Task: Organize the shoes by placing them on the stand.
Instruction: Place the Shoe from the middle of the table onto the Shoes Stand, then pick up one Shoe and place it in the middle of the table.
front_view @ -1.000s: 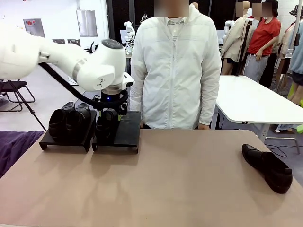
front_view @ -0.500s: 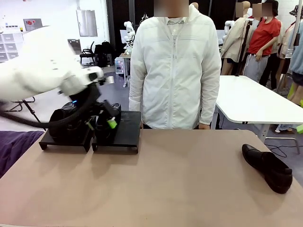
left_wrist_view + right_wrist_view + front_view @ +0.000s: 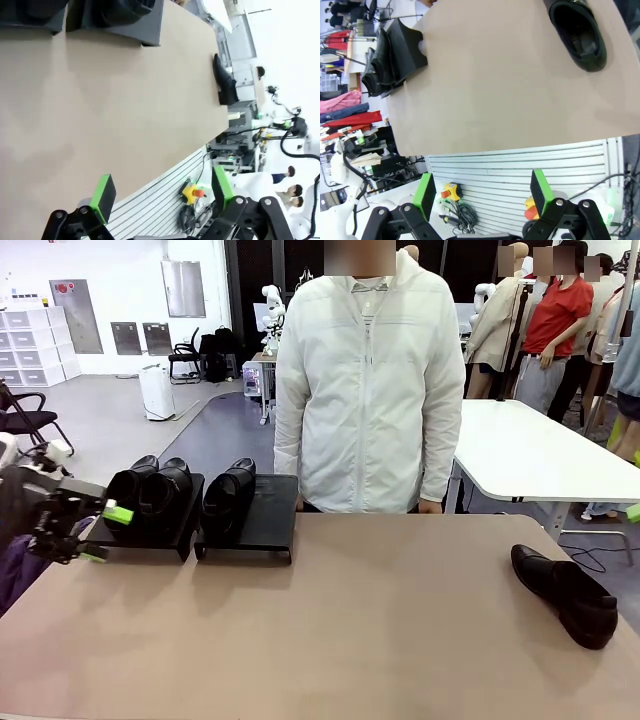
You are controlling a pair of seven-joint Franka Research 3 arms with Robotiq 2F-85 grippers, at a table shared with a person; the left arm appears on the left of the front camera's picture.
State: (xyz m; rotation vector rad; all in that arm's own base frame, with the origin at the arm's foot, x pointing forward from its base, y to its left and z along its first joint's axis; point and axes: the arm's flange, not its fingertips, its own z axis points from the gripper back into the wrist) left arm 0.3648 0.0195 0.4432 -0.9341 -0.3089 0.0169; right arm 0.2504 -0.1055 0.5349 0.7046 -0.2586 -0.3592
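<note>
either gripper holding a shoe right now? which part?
No. Left gripper is open and empty beside the stand; right gripper is open too. The last shoe lies loose on the table.

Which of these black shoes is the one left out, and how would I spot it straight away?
Start at the long tan table and find the two black stands at its far left, holding three shoes between them. Now look to the opposite end: near the table's right edge one black slip-on shoe lies directly on the tabletop. Unlike the others, it sits on no stand and has no neighbour.
</note>
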